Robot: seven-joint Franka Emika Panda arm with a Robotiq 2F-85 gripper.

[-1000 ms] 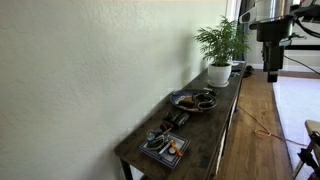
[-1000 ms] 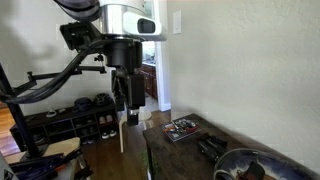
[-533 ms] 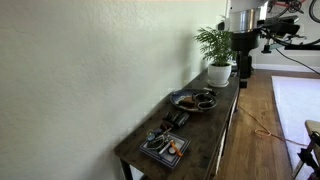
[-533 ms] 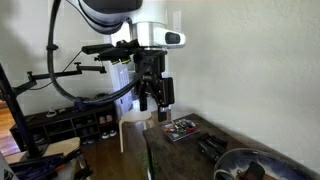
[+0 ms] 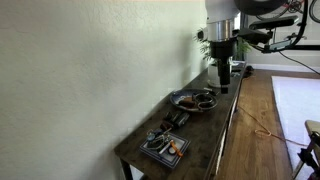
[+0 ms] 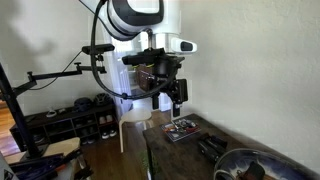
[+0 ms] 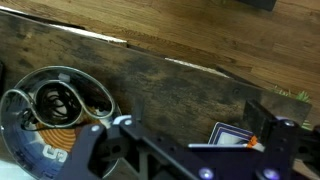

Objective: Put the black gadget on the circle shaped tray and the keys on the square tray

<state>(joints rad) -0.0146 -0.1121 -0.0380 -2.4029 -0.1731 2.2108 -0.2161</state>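
Setting: a narrow dark wooden console table (image 5: 205, 127) stood against a pale wall, with wooden floor beside it.
Gripper: the gripper (image 5: 224, 88) hung on the arm above the table, between the round tray and the square tray and clear of everything on it.
Fingers: in the wrist view the two fingers (image 7: 92, 135) stood wide apart, with bare tabletop and a corner of the square tray between them; they held nothing.
Circle shaped tray: the circle shaped tray (image 5: 176, 100) lay about midway along the table; in the wrist view it sat to the left, with dark clutter and pale wiry loops inside.
Black gadget: the black gadget (image 5: 177, 120) lay on the tabletop between the two trays and on neither of them.
Square tray: the square tray (image 5: 146, 148) sat at the near end of the table, with an orange item (image 5: 172, 148) and other small things on it.
Keys: too small to pick out; whether the loops in the round tray were the keys could not be told.
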